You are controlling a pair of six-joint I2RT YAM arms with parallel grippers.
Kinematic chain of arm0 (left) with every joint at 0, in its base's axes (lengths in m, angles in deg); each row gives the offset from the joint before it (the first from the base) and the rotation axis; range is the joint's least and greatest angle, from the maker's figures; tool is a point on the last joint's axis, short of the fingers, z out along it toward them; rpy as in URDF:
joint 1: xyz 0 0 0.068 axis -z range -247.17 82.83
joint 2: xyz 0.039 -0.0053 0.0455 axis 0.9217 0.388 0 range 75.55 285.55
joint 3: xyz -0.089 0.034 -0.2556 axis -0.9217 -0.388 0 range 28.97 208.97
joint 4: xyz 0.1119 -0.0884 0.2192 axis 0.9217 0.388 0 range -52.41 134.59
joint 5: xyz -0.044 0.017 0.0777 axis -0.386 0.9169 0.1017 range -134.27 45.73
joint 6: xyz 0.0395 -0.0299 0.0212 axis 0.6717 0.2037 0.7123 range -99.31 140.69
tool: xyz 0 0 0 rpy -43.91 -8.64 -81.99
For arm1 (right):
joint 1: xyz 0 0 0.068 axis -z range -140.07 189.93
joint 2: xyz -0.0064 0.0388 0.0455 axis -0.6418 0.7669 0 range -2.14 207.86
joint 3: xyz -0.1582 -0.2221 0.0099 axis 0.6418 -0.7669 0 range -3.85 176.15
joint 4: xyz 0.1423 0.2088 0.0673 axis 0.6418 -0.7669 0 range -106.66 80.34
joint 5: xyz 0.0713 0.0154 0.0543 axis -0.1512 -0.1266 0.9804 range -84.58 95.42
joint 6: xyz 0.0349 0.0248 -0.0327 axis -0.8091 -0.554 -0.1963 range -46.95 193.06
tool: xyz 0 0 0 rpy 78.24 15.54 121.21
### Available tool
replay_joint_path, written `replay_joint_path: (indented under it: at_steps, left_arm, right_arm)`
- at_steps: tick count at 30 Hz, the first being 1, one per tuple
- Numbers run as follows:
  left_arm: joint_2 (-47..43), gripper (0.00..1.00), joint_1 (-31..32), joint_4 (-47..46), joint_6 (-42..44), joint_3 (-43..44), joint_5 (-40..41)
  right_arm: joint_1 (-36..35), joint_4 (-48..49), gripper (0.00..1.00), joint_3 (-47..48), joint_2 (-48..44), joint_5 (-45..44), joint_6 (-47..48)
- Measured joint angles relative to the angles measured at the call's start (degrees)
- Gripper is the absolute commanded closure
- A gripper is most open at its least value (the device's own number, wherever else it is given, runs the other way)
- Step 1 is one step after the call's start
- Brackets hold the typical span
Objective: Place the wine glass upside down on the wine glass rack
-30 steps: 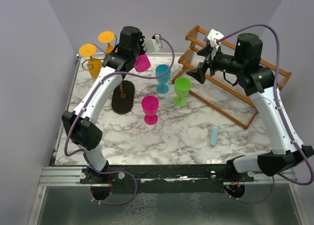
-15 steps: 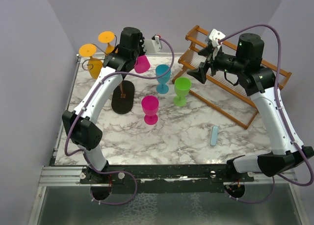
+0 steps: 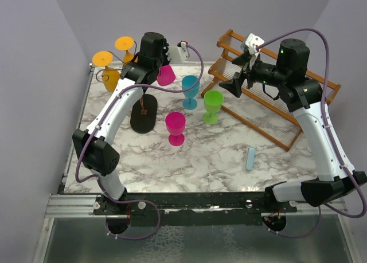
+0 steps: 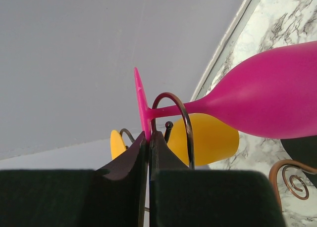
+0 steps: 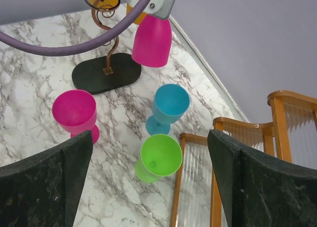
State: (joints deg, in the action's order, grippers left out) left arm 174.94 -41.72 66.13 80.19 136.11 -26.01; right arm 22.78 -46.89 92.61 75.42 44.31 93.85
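Wine glass (image 3: 167, 75), pink, is held up among the top arms of the wire rack (image 3: 143, 114), bowl hanging mouth down above the far right end of the rack's black base. Left gripper (image 4: 149, 138) is closed on the rim of the glass's foot, the disc pinched edge-on between both fingers. In the left wrist view the stem crosses one curled loop of the rack, with the foot on the gripper side of that loop and the bowl on the other; whether the stem bears on the wire cannot be told. Two orange glasses (image 3: 110, 74) hang upside down on the left side of the rack, feet uppermost; one orange bowl sits just behind the loop in the left wrist view. Right gripper (image 3: 235, 74) is wide open and holds nothing, raised well to the right of the rack. A second pink glass (image 3: 175, 126) stands upright on the marble table (image 3: 200, 160), just right of the rack's base and nearer the arms. A blue glass (image 3: 190, 90) stands upright further right of the rack, and a green glass (image 3: 213, 105) stands just to the right of it. A wooden rack (image 3: 269, 130) lies far right of the wire rack, at the table's far corner. A small pale blue stick (image 3: 250, 159) lies flat on the table, well apart from the rack on the right, near side.
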Motion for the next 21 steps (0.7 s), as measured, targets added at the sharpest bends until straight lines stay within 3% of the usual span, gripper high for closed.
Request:
replay_joint_path:
  at_steps: [18,21]
  left_arm:
    - [-1.55,0.91,-0.11,3.54,-0.26,-0.13,-0.04]
    - [-1.57,0.84,-0.22,3.89,-0.24,-0.13,-0.04]
  right_arm:
    - [0.02,0.02,0.02,0.00,0.00,0.68,-0.13]
    - [0.02,0.02,0.02,-0.02,0.00,0.68,-0.17]
